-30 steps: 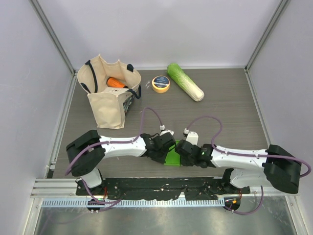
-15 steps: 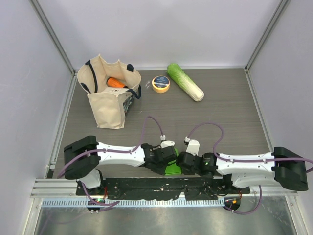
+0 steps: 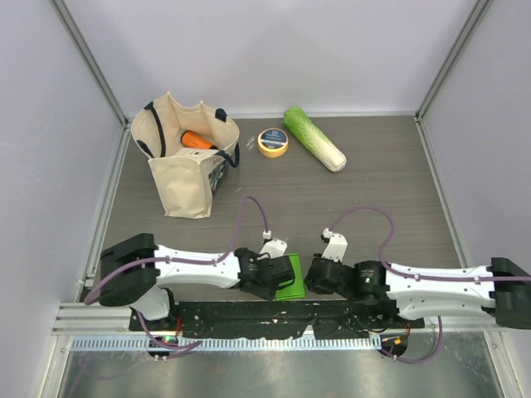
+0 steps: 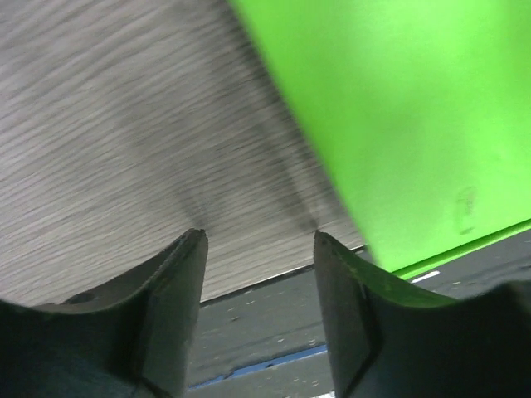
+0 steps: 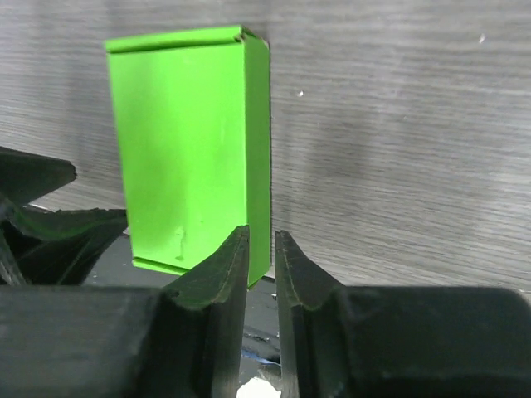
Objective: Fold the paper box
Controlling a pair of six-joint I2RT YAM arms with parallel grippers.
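The bright green rectangular card box [image 5: 187, 141] is being released at the near edge: the left gripper [image 4: 259, 240] is being opened wide, the right gripper [image 5: 261, 236] slightly, both now empty. Folding is being judged nearly finished.

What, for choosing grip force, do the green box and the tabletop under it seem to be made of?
The paper box looks like thin card, bright green with a smooth, faintly satin face; crisp creased edges and a folded lip suggest it. The table looks like grey wood-grain laminate, matte, with fine streaks; real wood cannot be excluded.
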